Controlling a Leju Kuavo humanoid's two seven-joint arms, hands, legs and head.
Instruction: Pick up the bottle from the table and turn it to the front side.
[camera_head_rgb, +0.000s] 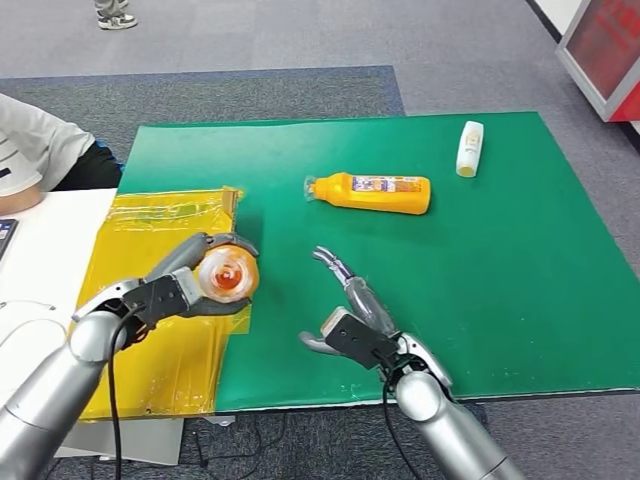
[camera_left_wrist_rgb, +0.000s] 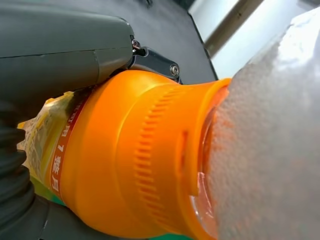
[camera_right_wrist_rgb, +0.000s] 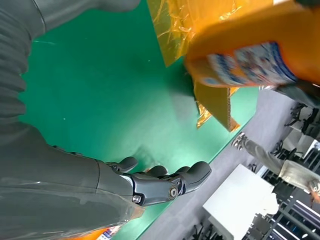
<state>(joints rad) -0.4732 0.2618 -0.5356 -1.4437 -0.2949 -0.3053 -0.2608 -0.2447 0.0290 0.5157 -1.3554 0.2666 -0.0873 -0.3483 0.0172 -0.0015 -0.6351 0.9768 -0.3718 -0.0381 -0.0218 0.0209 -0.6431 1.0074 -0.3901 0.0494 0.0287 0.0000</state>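
- Head view: I am seeing the left hand (camera_head_rgb: 198, 283) holding an orange bottle (camera_head_rgb: 229, 274) above the yellow taped sheet (camera_head_rgb: 162, 225), the bottle's round end facing the camera.
- Head view: the fingers are curling over the bottle and the thumb is lying under it, so the grasp is firm.
- Head view: the right hand (camera_head_rgb: 351, 318) is hovering over the green mat (camera_head_rgb: 521, 270) near its front edge, fingers spread apart and holding nothing.
- Head view: a second orange bottle (camera_head_rgb: 373, 192) is lying on its side on the mat, clear cap pointing toward the yellow sheet; a small white bottle (camera_head_rgb: 469, 148) is lying well apart from it, toward the mat's far corner.
- Head view: a person in a light sleeve (camera_head_rgb: 34, 145) is sitting beside the white table (camera_head_rgb: 45, 245) at the left.
- Left wrist view: I am looking along the held orange bottle (camera_left_wrist_rgb: 124, 155); its ribbed orange collar and clear cap are pointing away from the hand, and a printed label is showing beside the ribbed cover. The left hand (camera_left_wrist_rgb: 68, 52) is pressing against the bottle's body.
- Right wrist view: the right hand (camera_right_wrist_rgb: 158, 182) is hanging released over the green mat (camera_right_wrist_rgb: 98, 95), fingers extended and apart.
- Right wrist view: the held orange bottle (camera_right_wrist_rgb: 256, 47) is showing its blue and white label, above the edge of the yellow taped sheet (camera_right_wrist_rgb: 177, 20).
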